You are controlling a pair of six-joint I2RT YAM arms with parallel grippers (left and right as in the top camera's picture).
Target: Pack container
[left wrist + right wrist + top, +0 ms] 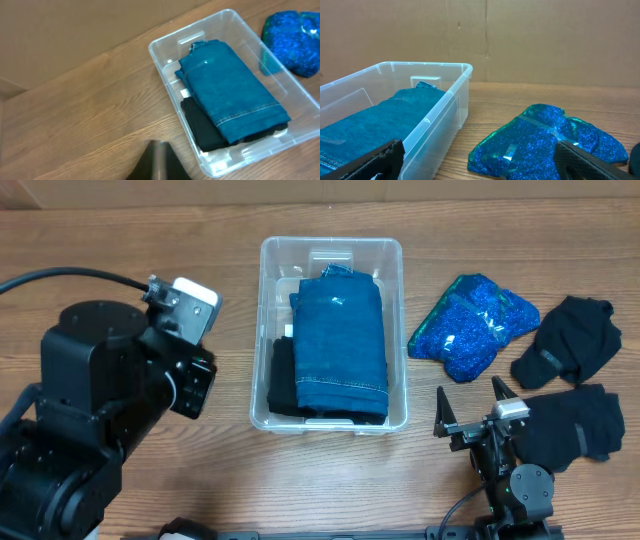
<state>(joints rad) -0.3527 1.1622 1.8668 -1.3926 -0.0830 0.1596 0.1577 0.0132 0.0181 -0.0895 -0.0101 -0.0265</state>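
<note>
The clear plastic container (395, 330) sits mid-table and holds folded blue jeans (340, 345) over a black garment (283, 380). It also shows in the left wrist view (165, 70) and the right wrist view (455, 95). A sparkly blue garment (472, 323) lies right of it, seen close in the right wrist view (545, 140). My right gripper (470, 408) is open and empty, near the front edge, pointing at the sparkly garment. My left gripper (160, 155) is shut and empty, held above the bare table left of the container.
Two black garments (570, 340) (570, 425) lie at the far right. A cardboard wall (480, 35) stands behind the table. The left arm's bulk (100, 410) covers the left front of the table.
</note>
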